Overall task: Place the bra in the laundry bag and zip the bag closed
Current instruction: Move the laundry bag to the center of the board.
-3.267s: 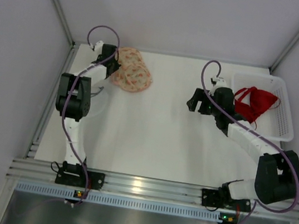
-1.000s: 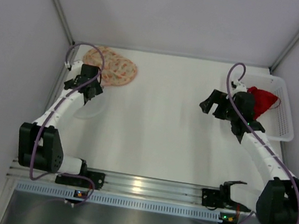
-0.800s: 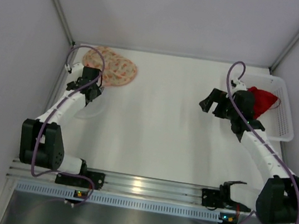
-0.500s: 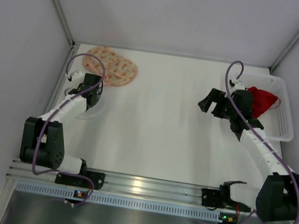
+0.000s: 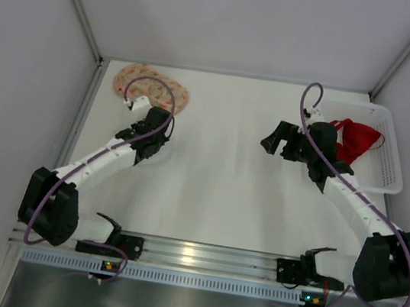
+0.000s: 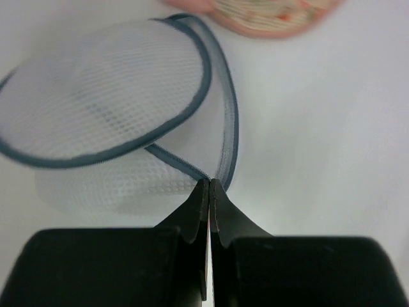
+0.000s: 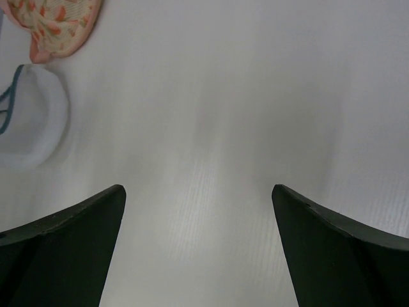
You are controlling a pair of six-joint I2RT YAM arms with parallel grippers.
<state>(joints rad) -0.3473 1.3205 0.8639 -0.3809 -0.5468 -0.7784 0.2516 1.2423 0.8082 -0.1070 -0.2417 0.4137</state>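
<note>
The left tool (image 6: 209, 189) is pinched fully together on the blue-grey trimmed rim of the white mesh laundry bag (image 6: 108, 109), gripping the edge where two bands of trim meet. From the left wrist view, the bag spreads away from the fingertips, its round flap lifted and tilted above the lower mesh panel. The floral bra (image 5: 153, 88) lies flat on the white surface (image 5: 222, 195) at the far left corner. It is beyond the bag and the left tool, near them but apart from both, and nothing holds it.

The right tool (image 7: 198, 189) has its jaws spread wide with nothing between them, over bare surface right of centre. From it, the bag and floral bra lie well away to the left. Just behind the right arm, a red bra (image 5: 355, 140) sits in a white basket (image 5: 389, 172) at the far right edge.
</note>
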